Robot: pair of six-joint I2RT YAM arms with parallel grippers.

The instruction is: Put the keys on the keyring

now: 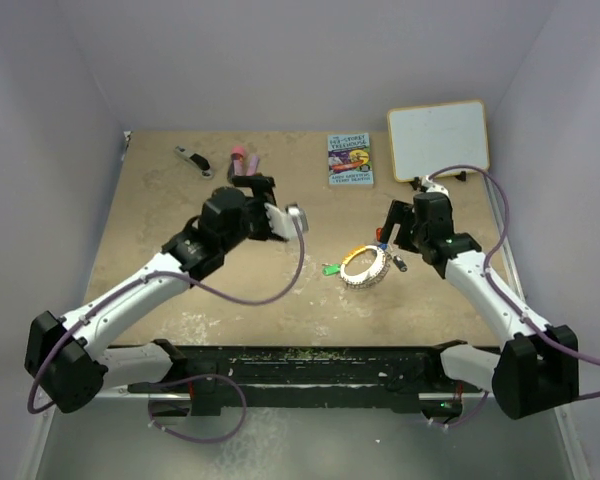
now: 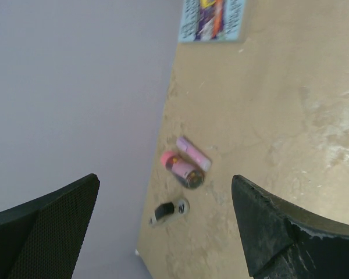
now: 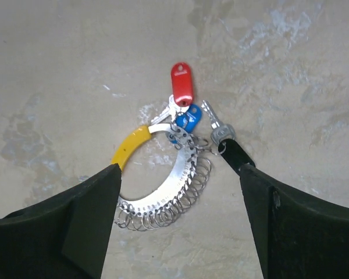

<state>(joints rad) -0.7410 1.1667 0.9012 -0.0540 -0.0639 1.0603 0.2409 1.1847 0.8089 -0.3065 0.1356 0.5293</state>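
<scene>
Drawing away from the keyring [image 3: 184, 163], the right gripper [image 3: 179, 168] has its jaws spread wide and holds nothing. The ring lies flat on the bench [image 1: 290, 175], right of centre and near the right arm.

**Step in hand.** We judge this to be the retreat after the right gripper reopened, with no key now grasped.
- The red key [image 3: 182, 83] and the blue key [image 3: 189, 120] sit at the far edge of the ring, touching it.
- The black key [image 3: 235, 152] lies just beside the ring on its right, its blade pointing away from the gripper.
- The green key [image 1: 330, 268] lies just left of the ring.

**Next move.** We expect the right gripper to move back away from the ring, leaving the keys where they lie.

The left gripper [image 2: 164, 178] is raised above the left half of the bench, jaws wide apart and empty. We judge it is free to steady the ring.

**Limits of view.**
- We cannot tell whether the red and blue keys are threaded on or merely resting against the ring.
- The right wrist view does not show the green key, and the right gripper's own fingers cover the near part of the ring.
- The overhead view is too coarse to show any opening in the ring.
</scene>
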